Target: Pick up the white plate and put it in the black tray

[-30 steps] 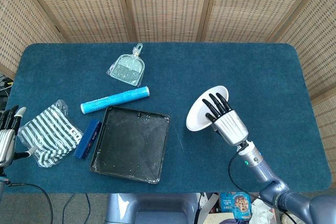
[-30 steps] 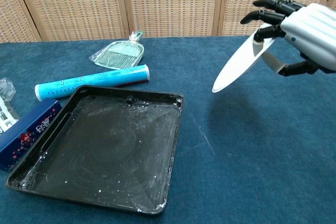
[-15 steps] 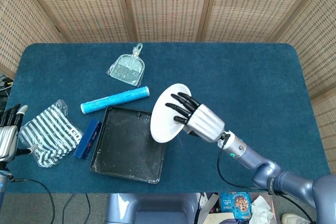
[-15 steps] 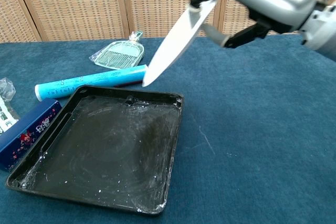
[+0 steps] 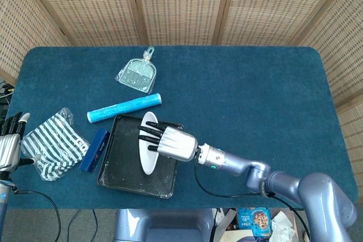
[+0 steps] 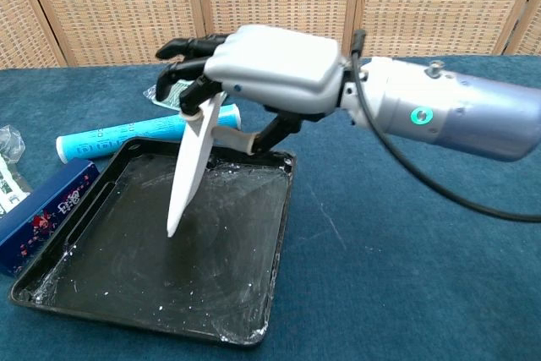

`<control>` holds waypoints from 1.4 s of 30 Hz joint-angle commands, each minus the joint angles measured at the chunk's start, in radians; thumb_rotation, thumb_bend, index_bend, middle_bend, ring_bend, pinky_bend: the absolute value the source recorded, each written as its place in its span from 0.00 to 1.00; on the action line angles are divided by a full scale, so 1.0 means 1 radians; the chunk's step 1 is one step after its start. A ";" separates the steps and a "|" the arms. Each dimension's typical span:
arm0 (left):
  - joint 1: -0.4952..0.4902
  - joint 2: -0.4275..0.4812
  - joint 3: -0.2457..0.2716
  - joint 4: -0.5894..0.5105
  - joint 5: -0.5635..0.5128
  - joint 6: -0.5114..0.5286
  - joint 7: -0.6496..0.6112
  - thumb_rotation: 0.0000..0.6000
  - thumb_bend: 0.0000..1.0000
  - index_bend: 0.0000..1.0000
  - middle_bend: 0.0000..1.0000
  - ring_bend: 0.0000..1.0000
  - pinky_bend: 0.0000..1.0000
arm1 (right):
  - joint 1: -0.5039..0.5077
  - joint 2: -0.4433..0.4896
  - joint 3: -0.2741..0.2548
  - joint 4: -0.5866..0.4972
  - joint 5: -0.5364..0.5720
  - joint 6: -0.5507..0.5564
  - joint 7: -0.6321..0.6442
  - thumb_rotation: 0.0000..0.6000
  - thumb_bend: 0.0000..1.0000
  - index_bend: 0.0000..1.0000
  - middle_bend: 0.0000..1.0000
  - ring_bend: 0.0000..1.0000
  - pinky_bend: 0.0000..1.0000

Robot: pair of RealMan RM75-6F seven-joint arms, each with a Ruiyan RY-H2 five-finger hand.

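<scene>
Head view, plate: the right hand (image 5: 170,141) holds the white plate (image 5: 149,154) by its rim, fingers over the far face; it reads as above the middle of the black tray (image 5: 119,171), probably for lowering in.
Head view, left hand (image 5: 10,145): idle at the left table edge beside a striped bag (image 5: 54,140), fingers up and apart, nothing in it.
Head view, others: blue tube (image 5: 123,107), dark blue box (image 5: 95,149), clear dustpan (image 5: 138,75), all outside the tray.
Chest view, height: the white plate (image 6: 191,166) hangs nearly on edge, its lower tip clear of the black tray (image 6: 270,243) floor, which the top view cannot show.
Chest view, grip: the right hand (image 6: 254,69) has fingers on the far face and thumb behind.
Chest view, left hand: not shown.
</scene>
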 commanded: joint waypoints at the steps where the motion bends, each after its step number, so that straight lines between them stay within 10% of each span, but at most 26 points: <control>1: -0.002 0.002 -0.004 0.004 -0.014 -0.003 -0.005 1.00 0.00 0.00 0.00 0.00 0.00 | 0.031 -0.041 -0.004 0.043 0.013 -0.032 0.012 1.00 0.58 0.66 0.20 0.00 0.14; 7: -0.007 0.003 -0.005 0.006 -0.024 -0.007 -0.003 1.00 0.00 0.00 0.00 0.00 0.00 | 0.054 -0.080 -0.010 0.081 0.038 -0.051 0.026 1.00 0.57 0.66 0.20 0.00 0.11; 13: -0.012 0.002 -0.003 0.007 -0.032 -0.012 -0.002 1.00 0.00 0.00 0.00 0.00 0.00 | 0.071 -0.061 -0.035 0.070 0.070 -0.136 -0.021 1.00 0.00 0.01 0.00 0.00 0.00; 26: -0.007 0.006 0.006 -0.004 -0.016 0.007 -0.008 1.00 0.00 0.00 0.00 0.00 0.00 | 0.049 0.100 -0.020 -0.198 0.156 -0.269 -0.339 1.00 0.00 0.00 0.00 0.00 0.00; 42: 0.011 0.006 0.043 -0.009 0.092 0.042 -0.040 1.00 0.00 0.00 0.00 0.00 0.00 | -0.294 0.422 -0.078 -0.349 0.332 -0.023 -0.488 1.00 0.00 0.00 0.00 0.00 0.00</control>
